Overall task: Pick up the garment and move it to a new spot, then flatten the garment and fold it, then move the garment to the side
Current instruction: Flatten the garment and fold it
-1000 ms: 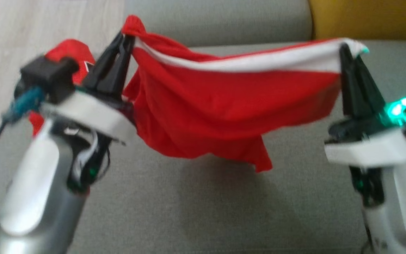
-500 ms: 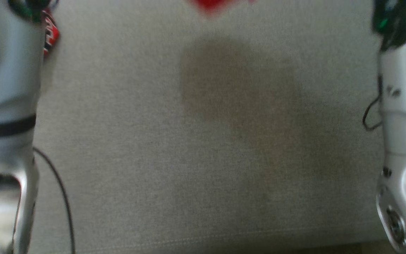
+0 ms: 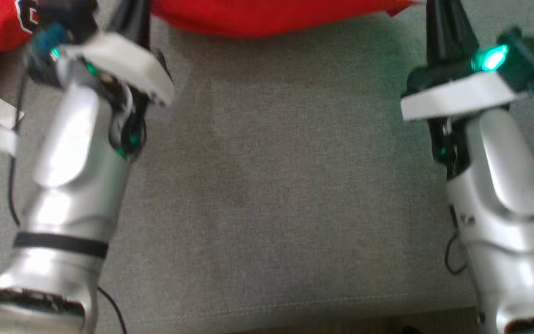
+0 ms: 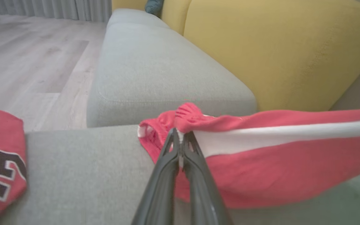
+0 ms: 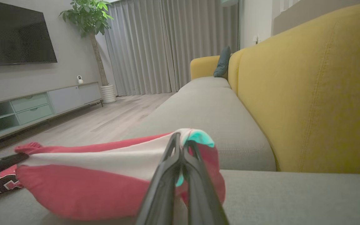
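The head camera looks steeply down from close above onto the grey sofa seat [image 3: 267, 195]. Each wrist camera sits low, just behind its own tool, and sights along the fingers. The one behind the left tool [image 4: 181, 137] faces the yellow backrest [image 4: 277, 53] and the wooden floor [image 4: 27, 53]. The one behind the right tool [image 5: 182, 140] faces down the sofa's length toward the curtains [image 5: 167, 47]. All three views share the garment [image 5: 89, 187] and the seat.

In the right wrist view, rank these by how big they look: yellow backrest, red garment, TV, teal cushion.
1. yellow backrest
2. red garment
3. TV
4. teal cushion
Garment is near the camera, TV far, so true sizes may differ.
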Controlling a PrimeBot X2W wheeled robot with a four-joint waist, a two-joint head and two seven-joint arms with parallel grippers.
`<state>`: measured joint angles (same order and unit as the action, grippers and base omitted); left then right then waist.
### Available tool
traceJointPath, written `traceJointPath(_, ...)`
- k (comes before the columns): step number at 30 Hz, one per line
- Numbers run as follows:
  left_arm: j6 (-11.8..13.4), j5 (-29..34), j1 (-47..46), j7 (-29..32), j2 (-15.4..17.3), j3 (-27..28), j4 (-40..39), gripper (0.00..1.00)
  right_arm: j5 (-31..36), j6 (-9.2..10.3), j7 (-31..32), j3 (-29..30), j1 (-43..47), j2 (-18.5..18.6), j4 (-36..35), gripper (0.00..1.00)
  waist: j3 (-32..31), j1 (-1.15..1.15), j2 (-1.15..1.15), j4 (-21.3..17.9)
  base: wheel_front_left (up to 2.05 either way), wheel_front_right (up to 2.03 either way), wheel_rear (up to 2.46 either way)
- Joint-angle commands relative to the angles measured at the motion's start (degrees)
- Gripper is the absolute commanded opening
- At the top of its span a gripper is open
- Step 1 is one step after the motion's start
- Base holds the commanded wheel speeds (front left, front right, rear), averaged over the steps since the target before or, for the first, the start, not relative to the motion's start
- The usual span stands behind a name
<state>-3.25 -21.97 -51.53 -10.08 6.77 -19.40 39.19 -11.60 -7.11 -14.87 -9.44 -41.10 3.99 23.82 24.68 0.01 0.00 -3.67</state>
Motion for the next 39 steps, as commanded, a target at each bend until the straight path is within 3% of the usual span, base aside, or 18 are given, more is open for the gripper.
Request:
traceJointPath(1, -0.35, -0.31, -0.89, -1.11, 1.55, 1.41, -1.94, 0.0, -0.76, -0.37, -0.12, -0.84, 0.81, -1.1, -3.63, 0.0, -0.32, -0.01, 0.0, 0.03, 0.0, 0.0, 0.0)
traceJointPath(7, -0.36, -0.87, 8.72, -3.77, 0.97, 0.82, -6.49, 0.0, -1.23, -0.37, -0.12, 0.63, 10.2, -1.11, -11.92, 0.0, -3.53, -0.01, 0.0, 0.88, 0.0, 0.0, 0.0)
traceJointPath(13, 1.21, -1.9, 23.57, -4.49, 0.41, 0.24, -18.59, 0.0, -2.4, -0.37, -0.12, 3.89, 24.32, -1.11, -22.32, 0.0, -11.01, -0.01, 0.0, 2.07, 0.0, 0.0, 0.0)
traceJointPath(20, 4.85, -3.22, 39.75, -0.76, 1.36, -1.3, -34.4, 0.0, -1.36, -0.37, -0.13, 5.32, 38.41, -1.11, -30.18, 0.0, -17.85, -0.01, 0.0, 1.66, 0.0, 0.0, 0.0)
traceJointPath(25, 8.36, -3.81, 50.64, 3.15, 2.73, -2.2, -44.92, 0.0, 0.54, -0.37, -0.13, 5.52, 45.76, -1.11, -34.12, 0.0, -19.31, -0.01, 0.0, 0.83, 0.0, 0.0, 0.0)
traceJointPath(32, 10.33, -4.23, 57.96, 7.66, 3.26, -5.01, -49.56, 0.0, 1.14, -0.37, -0.13, 5.0, 49.39, -1.11, -33.02, 0.0, -19.45, -0.01, 0.0, 0.5, 0.0, 0.0, 0.0)
traceJointPath(39, 10.43, -6.57, 54.94, 10.37, 1.05, -5.47, -45.92, 0.0, 1.11, -0.37, -0.13, 4.81, 44.46, -0.77, -25.07, 0.0, -18.58, -0.01, 0.0, 2.0, 0.0, 0.0, 0.0)
